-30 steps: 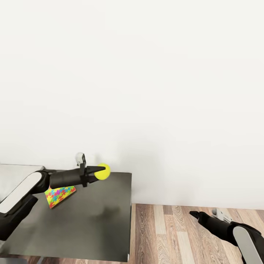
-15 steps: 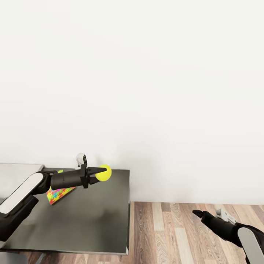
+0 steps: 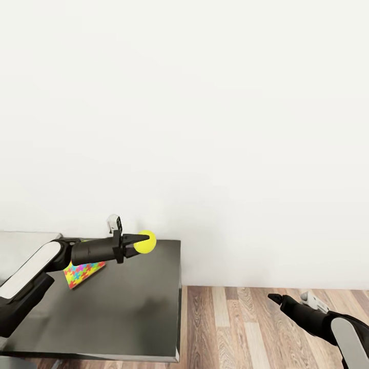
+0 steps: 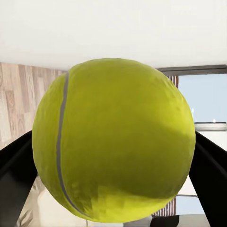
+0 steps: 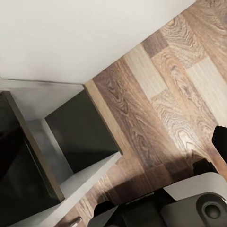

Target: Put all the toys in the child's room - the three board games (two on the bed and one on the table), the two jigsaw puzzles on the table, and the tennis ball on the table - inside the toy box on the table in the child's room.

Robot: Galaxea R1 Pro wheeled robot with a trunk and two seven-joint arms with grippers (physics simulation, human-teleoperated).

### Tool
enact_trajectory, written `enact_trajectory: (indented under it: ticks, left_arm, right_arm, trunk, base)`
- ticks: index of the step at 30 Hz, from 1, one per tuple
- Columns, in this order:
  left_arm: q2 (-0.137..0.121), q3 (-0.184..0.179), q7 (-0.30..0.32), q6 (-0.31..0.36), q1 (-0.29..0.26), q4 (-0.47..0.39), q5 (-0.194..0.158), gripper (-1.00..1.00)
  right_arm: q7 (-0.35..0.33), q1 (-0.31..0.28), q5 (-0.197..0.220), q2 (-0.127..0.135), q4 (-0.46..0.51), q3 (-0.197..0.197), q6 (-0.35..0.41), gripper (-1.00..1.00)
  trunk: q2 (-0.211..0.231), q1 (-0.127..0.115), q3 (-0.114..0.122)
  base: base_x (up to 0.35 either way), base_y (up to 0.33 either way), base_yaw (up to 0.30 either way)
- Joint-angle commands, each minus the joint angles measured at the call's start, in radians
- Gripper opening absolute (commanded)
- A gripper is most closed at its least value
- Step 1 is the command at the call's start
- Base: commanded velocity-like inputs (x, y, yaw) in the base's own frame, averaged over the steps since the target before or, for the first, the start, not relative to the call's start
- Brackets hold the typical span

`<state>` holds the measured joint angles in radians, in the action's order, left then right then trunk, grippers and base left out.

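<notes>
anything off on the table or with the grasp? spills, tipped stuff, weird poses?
Nothing spilled or damaged. The left gripper holds the tennis ball above the black table, fingers on both sides in the wrist view. The jigsaw puzzle looks tilted and lies partly under the arm. The right gripper hangs over the floor.

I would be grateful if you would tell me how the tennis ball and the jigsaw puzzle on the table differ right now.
The tennis ball is a plain yellow-green sphere, while the jigsaw puzzle is flat and many-coloured. The ball is held above the black table in the left gripper, pinched between its fingers; the puzzle lies on the tabletop, partly hidden behind the left arm. Both are toys not yet put away.
</notes>
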<state>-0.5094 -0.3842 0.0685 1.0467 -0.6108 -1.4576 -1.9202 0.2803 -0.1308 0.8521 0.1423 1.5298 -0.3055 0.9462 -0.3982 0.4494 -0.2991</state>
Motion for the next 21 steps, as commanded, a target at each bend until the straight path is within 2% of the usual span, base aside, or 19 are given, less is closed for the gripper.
enact_trajectory:
  ticks: [1, 16, 21]
  left_arm:
    - [-0.001, -0.002, 0.007, 0.0, -0.001, 0.0, 0.005, -1.0]
    - [0.002, -0.004, 0.007, 0.0, -0.001, 0.0, 0.006, -1.0]
    - [0.003, -0.014, 0.007, 0.0, -0.001, 0.0, 0.006, -1.0]
  right_arm:
    - [0.01, -0.001, 0.01, 0.0, 0.001, 0.0, 0.003, 1.0]
    - [0.01, -0.001, 0.01, 0.0, 0.004, -0.001, 0.006, 1.0]
    - [0.011, -0.001, 0.01, 0.0, 0.004, -0.002, 0.008, 1.0]
  trunk:
    - [-0.002, 0.001, 0.0]
    - [-0.002, 0.001, 0.025]
    - [-0.002, 0.001, 0.033]
  base:
    - [0.0, 0.0, 0.0]
    - [-0.003, 0.0, 0.0]
    - [-0.233, 0.0, 0.0]
